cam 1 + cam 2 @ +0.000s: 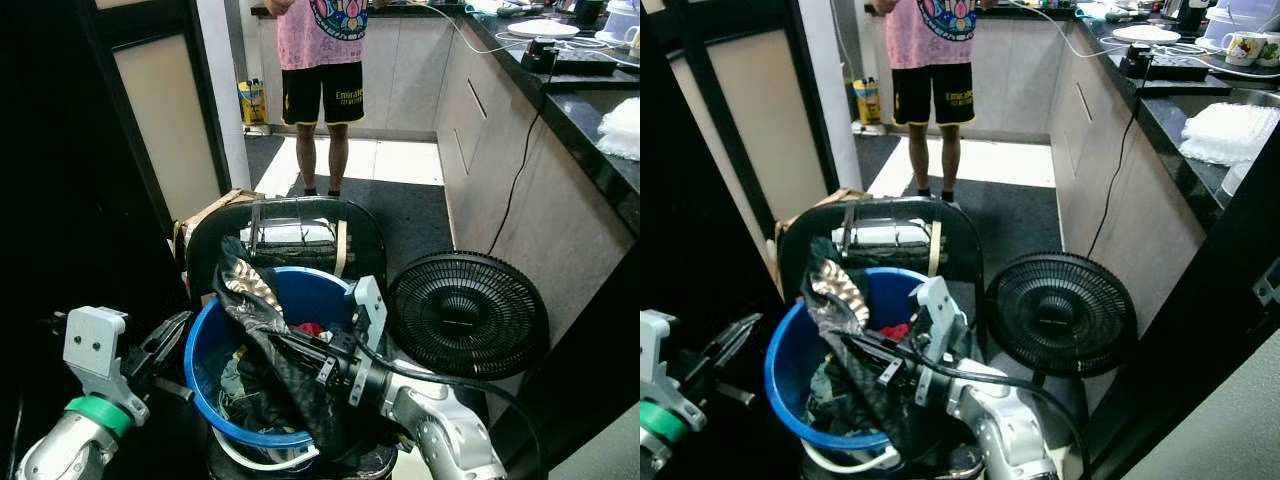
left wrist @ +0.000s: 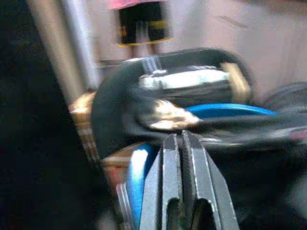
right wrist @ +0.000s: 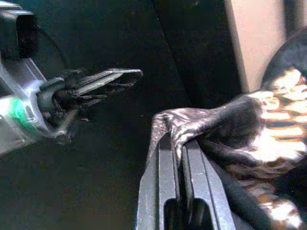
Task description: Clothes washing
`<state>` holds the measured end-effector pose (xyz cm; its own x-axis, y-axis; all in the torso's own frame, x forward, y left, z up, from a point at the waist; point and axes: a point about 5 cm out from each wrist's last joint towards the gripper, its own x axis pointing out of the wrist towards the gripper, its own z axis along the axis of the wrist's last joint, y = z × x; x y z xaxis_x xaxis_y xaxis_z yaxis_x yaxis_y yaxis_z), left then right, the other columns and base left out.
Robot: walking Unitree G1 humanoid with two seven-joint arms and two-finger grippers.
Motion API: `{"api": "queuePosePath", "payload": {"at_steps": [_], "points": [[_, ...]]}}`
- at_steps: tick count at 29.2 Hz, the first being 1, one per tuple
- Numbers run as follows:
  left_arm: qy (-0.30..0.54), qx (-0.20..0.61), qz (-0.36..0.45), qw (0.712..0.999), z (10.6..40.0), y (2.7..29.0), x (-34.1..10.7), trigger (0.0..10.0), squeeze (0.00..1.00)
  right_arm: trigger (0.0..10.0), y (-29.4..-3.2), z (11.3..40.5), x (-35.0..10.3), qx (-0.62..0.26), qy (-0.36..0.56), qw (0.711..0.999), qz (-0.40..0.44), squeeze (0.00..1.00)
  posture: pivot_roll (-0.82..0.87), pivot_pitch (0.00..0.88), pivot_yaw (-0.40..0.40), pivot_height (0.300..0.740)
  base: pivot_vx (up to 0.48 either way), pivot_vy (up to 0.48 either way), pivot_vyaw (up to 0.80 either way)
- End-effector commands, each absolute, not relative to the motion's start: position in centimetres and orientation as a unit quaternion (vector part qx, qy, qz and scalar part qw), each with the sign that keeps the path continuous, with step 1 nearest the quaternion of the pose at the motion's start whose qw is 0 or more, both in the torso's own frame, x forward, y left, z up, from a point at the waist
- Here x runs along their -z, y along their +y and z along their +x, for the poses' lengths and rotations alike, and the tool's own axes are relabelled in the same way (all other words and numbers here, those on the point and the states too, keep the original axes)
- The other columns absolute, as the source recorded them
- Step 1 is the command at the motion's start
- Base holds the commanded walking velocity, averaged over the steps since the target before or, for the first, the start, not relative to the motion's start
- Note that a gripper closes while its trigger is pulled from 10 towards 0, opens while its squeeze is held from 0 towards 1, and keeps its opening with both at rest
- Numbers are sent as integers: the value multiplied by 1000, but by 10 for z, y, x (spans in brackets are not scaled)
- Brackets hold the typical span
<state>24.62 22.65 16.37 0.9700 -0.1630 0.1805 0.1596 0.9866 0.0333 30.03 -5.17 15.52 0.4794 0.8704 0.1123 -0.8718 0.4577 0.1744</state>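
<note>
A blue laundry bucket [image 1: 197,345] with several clothes in it stands on a black chair right in front of me. My right gripper [image 3: 175,143] reaches in from the right over the bucket and is shut on a dark garment with a gold pattern [image 1: 248,288]. The garment hangs from the fingertips over the bucket's near rim. Just outside the bucket's left rim, my left gripper [image 1: 178,325] is shut with nothing in it. The left gripper [image 3: 122,75] points toward the held garment, a short gap away. A red piece of clothing [image 1: 310,328] lies inside the bucket.
The chair's black curved back with a white item stands right behind the bucket. A black floor fan [image 1: 466,314] is to the right. A person [image 1: 320,70] stands further back on the kitchen floor. Cabinets and a dark counter [image 1: 590,110] run along the right; a dark door [image 1: 60,180] is on the left.
</note>
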Motion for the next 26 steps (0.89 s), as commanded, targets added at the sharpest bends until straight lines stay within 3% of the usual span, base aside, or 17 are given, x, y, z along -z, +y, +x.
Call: {"api": "queuePosePath", "payload": {"at_steps": [1,2,4,6,9,12,18,21,22,24,25,26], "points": [[-88,29,18,996,246,236,-158,10000,0,0,-63,310,-147,-434,-7,897,87,0,39,36,77,740,0,0,0],[-88,29,18,996,246,236,-158,10000,0,0,-63,310,-147,-434,-7,897,87,0,39,36,77,740,0,0,0],[-94,17,12,995,251,227,-157,10000,0,0,-87,323,-143,-302,-32,949,87,0,34,28,69,740,0,0,0],[-100,31,-2,994,256,214,-159,10000,0,0,-112,328,-160,-202,-95,965,139,0,30,25,68,740,0,0,0],[-106,47,-15,993,260,206,-163,10000,0,0,-127,329,-183,-170,-149,962,150,0,21,22,73,740,0,0,0],[-113,70,-29,991,267,194,-168,10000,0,0,-140,333,-235,-155,-234,947,156,0,11,19,77,740,0,0,0],[-115,78,-35,990,270,190,-170,10000,0,0,-151,334,-258,-132,-273,938,167,0,9,18,76,740,0,0,0],[-115,87,-33,989,279,181,-172,10000,0,0,-186,339,-288,-54,-313,931,178,0,-8,16,80,740,0,0,0],[-115,95,-24,989,284,175,-175,10000,0,1020,-196,342,-287,-32,-301,940,159,0,-14,14,84,740,0,0,0],[-115,100,-18,988,288,171,-177,10000,0,1020,-201,344,-284,-21,-288,947,143,0,-15,14,85,740,0,0,0],[-117,106,-12,987,290,168,-181,10000,0,6588,-200,345,-273,-16,-263,955,134,0,-15,12,87,740,0,0,0],[-122,105,-18,987,292,166,-186,10000,0,10000,-195,346,-260,-22,-230,962,146,0,-13,10,86,740,0,0,0]]}}
